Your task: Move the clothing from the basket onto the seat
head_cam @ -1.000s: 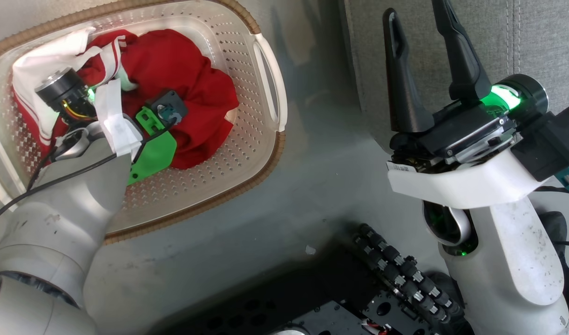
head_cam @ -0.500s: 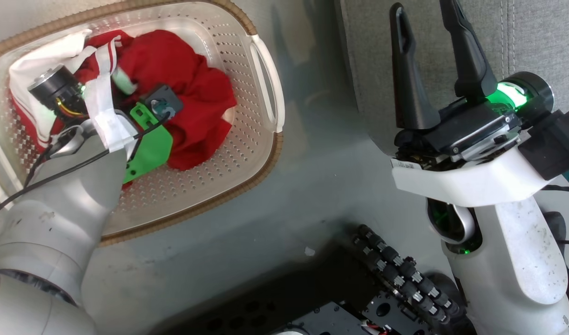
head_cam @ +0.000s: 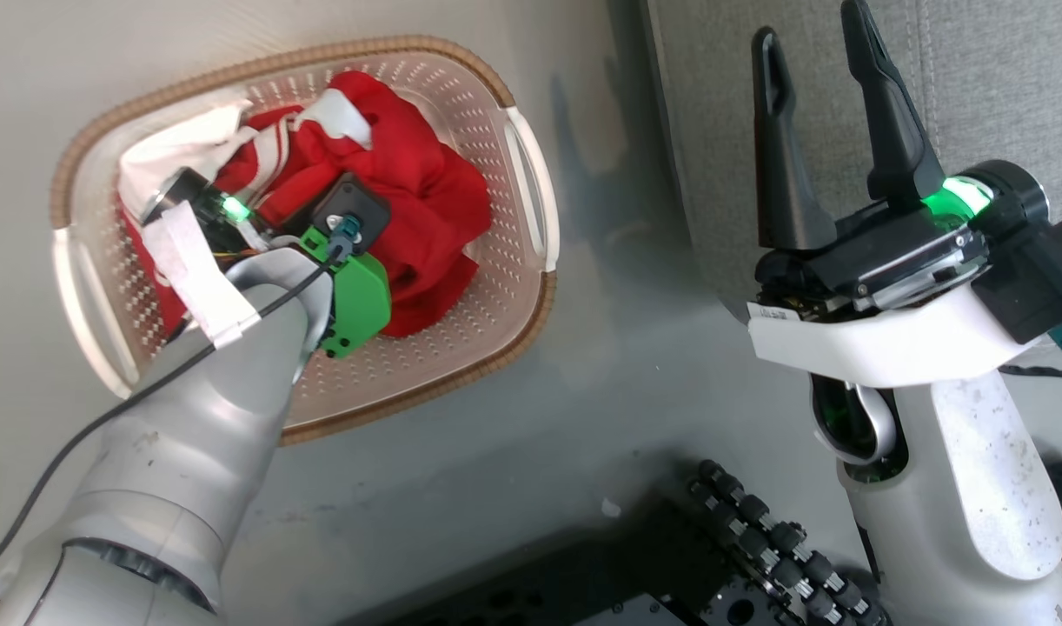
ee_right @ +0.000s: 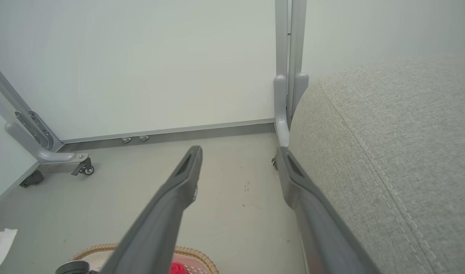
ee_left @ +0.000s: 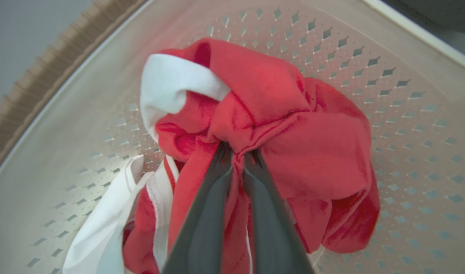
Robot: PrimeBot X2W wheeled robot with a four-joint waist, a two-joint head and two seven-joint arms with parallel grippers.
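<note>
In the head view the clothing (head_cam: 427,200) lies bunched in the basket (head_cam: 496,352) on the floor (head_cam: 635,348), apart from the seat (head_cam: 1000,78) (its destination); the left wrist view shows the left end effector (ee_left: 238,152) clamped on a red fold, likely for lifting; the right wrist view shows the right end effector (ee_right: 240,152) spread and empty beside the seat.

A smooth pale grey floor (ee_right: 232,213) runs to a plain white wall (ee_right: 160,64) at the far side, with a grey metal post (ee_right: 287,45) at right and a castored frame foot (ee_right: 65,158) at left, softly lit
</note>
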